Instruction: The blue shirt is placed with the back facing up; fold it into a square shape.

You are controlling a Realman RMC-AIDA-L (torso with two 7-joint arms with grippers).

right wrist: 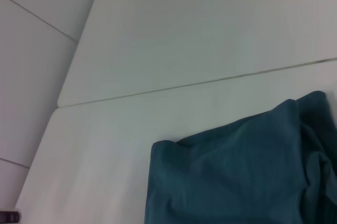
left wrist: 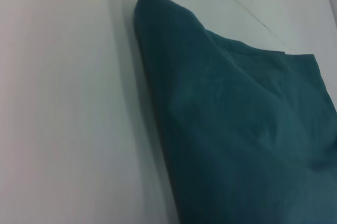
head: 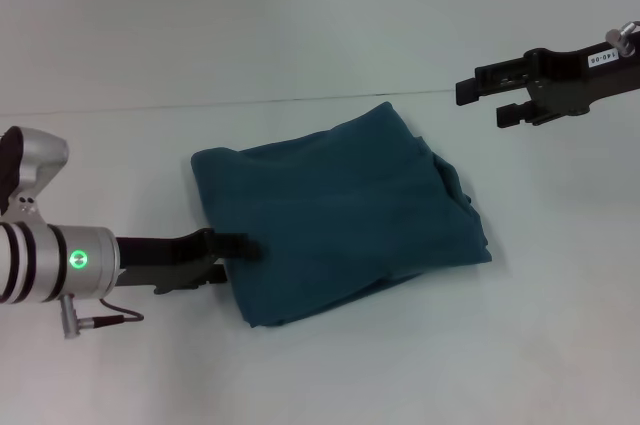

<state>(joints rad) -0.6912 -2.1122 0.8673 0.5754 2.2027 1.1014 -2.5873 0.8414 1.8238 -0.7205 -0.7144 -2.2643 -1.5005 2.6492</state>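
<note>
The blue shirt [head: 340, 215] lies folded into a rough square on the white table, plain side up, with no lettering in view. It also shows in the left wrist view [left wrist: 242, 124] and the right wrist view [right wrist: 237, 176]. My left gripper [head: 238, 263] is low at the shirt's left front edge. It is open, with one finger resting on the cloth and the other beside the edge. My right gripper [head: 480, 103] is open and empty, raised above the table off the shirt's far right corner.
The white table [head: 320, 25] has a thin seam [head: 150, 108] running across behind the shirt. A cable [head: 110, 320] hangs from my left wrist near the front left.
</note>
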